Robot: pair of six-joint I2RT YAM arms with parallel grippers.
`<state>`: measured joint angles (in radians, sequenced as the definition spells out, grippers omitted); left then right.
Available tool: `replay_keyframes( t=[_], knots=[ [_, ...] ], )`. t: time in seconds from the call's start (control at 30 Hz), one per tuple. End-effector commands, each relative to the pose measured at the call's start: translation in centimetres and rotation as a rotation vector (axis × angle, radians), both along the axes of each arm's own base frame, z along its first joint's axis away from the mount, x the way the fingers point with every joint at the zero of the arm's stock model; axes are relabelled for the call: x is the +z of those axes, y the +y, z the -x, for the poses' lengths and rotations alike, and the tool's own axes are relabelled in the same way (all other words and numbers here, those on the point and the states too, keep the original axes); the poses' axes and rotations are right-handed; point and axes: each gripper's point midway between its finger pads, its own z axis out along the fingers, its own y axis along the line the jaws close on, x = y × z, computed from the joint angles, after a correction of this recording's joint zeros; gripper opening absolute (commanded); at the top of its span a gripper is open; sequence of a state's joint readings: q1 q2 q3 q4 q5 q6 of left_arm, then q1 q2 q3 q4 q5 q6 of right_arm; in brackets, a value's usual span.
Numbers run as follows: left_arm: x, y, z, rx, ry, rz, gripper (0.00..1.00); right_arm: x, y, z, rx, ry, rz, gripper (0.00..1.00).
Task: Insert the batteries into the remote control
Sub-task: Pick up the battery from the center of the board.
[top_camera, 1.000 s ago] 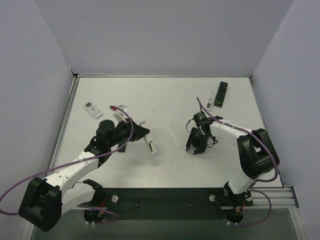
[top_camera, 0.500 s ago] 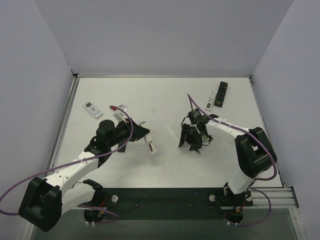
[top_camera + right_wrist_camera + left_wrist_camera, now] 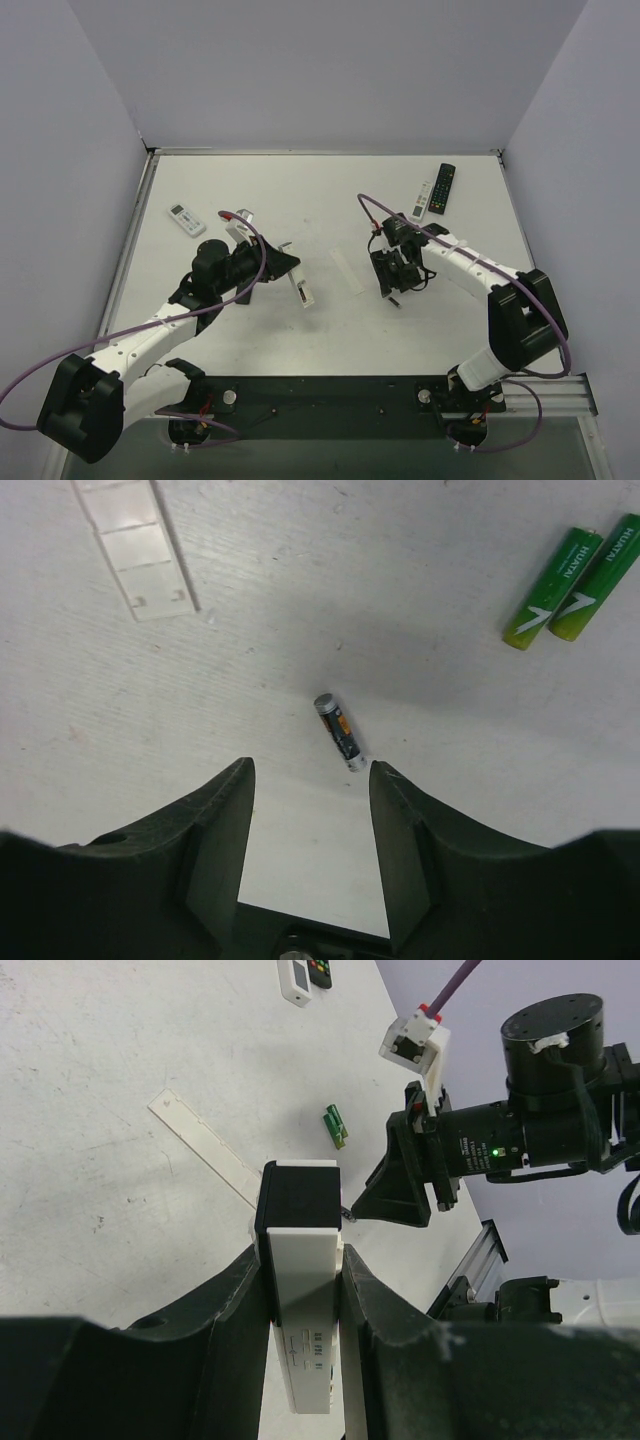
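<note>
The step in hand looks like fetching a cell. The right tool (image 3: 310, 780) hangs just above the dark battery (image 3: 338, 732), its jaws standing apart with nothing between them. The cell lies flat on the counter (image 3: 300, 630), just ahead of the gap and slanted across it. The next move, as I judge it, calls for a turn of the wrist so the pads meet the cell's long sides, then a short descent and a close. The left tool (image 3: 300, 1260) is clamped on the white remote control (image 3: 305, 1310), well apart from the dark battery on the left arm's side. I cannot see the compartment. Two green batteries (image 3: 580, 575) lie touching side by side, well clear of the dark battery. A white cover strip (image 3: 135, 550) lies about as far off the other way, so neither blocks the pick. A black remote (image 3: 444, 188) and a white remote (image 3: 187, 219) lie farther off.
</note>
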<state>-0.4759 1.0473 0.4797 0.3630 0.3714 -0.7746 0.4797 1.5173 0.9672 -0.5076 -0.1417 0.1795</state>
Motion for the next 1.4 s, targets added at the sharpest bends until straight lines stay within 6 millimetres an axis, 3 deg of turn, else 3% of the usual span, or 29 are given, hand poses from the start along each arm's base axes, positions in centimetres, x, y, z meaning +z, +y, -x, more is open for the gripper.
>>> replay_keyframes(
  t=[0.0, 0.33, 0.7, 0.97, 1.17, 1.37],
  knots=[
    [3.1, -0.4, -0.4, -0.014, -0.087, 0.062, 0.00, -0.8, -1.8, 0.7, 0.070, 0.070, 0.099, 0.43],
    [3.5, -0.2, -0.3, -0.012, -0.098, 0.058, 0.00, -2.7, -2.3, 1.4, 0.053, 0.182, 0.154, 0.31],
    [3.7, -0.2, -0.4, -0.008, -0.100, 0.059, 0.00, -3.8, -2.4, 2.1, 0.062, 0.248, 0.189, 0.29],
    [4.3, -0.2, -0.7, 0.007, -0.096, 0.088, 0.00, -4.2, -1.3, 2.9, 0.134, 0.274, 0.206, 0.11],
    [4.2, -0.4, -1.1, 0.024, -0.075, 0.138, 0.00, -1.2, 0.6, 2.5, 0.153, 0.181, 0.124, 0.03],
    [4.2, -0.9, -1.4, 0.025, -0.046, 0.212, 0.00, 5.9, 5.0, 1.2, 0.188, 0.030, -0.047, 0.02]
  ],
)
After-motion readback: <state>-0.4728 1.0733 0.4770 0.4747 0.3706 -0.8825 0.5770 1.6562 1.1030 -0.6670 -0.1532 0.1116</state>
